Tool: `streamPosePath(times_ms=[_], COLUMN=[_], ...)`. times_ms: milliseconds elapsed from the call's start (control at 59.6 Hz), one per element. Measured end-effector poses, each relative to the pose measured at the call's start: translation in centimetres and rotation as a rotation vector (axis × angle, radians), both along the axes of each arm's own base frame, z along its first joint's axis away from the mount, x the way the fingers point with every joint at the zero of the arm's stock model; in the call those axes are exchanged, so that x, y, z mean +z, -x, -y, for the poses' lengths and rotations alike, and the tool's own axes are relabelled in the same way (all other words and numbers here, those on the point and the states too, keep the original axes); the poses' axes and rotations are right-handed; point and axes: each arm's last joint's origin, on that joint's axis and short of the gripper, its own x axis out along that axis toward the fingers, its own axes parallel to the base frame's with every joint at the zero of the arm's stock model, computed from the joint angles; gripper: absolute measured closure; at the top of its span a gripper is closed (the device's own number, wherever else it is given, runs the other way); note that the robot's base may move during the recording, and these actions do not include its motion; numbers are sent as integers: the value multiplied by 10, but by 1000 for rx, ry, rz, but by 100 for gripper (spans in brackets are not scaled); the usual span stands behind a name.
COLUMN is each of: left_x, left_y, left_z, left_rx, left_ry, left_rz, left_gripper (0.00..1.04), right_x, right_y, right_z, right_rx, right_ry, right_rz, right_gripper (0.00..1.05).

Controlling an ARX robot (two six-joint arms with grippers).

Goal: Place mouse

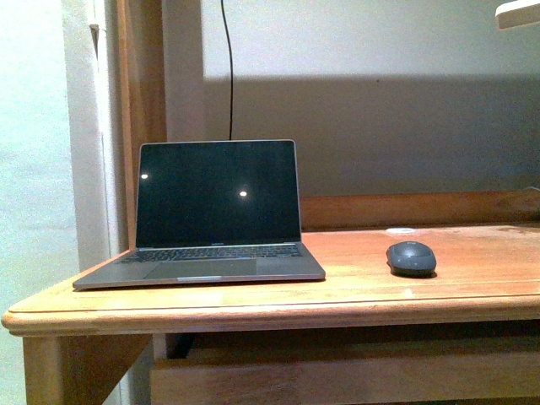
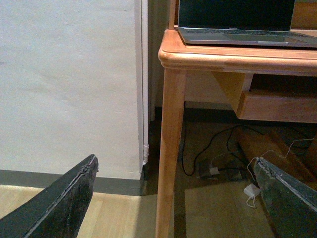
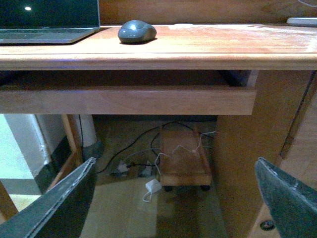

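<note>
The mouse [image 1: 411, 257], small, dark grey and domed, rests on the wooden desk [image 1: 363, 295] to the right of the laptop [image 1: 215, 211]. The right wrist view shows the mouse [image 3: 136, 31] on the desktop too, well above and apart from my right gripper [image 3: 176, 166], which is open and empty below desk height. My left gripper [image 2: 176, 166] is open as well, low near the floor beside the desk's leg [image 2: 170, 148]. Neither arm appears in the front view.
The open laptop [image 2: 242, 25] sits at the desk's left end, screen dark. A drawer front [image 3: 124, 99] runs under the desktop. On the floor lie cables and a white adapter [image 3: 152, 187], with a small wheeled wooden stand [image 3: 184, 158] behind. A wall [image 2: 69, 84] is left of the desk.
</note>
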Motion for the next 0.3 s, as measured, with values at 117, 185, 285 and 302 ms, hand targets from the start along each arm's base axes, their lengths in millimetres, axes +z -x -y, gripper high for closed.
streamPosePath(times_ms=[117,185,285,302], left_x=[0,0,0,0], left_y=[0,0,0,0], left_z=[0,0,0,0], left_rx=[0,0,0,0], left_ry=[0,0,0,0], left_rz=[0,0,0,0], left_gripper=[8,8,8,8], right_x=[0,0,0,0], right_y=[0,0,0,0], right_z=[0,0,0,0], right_rx=[0,0,0,0], right_ry=[0,0,0,0], right_rz=[0,0,0,0], right_gripper=[7,7,7,7])
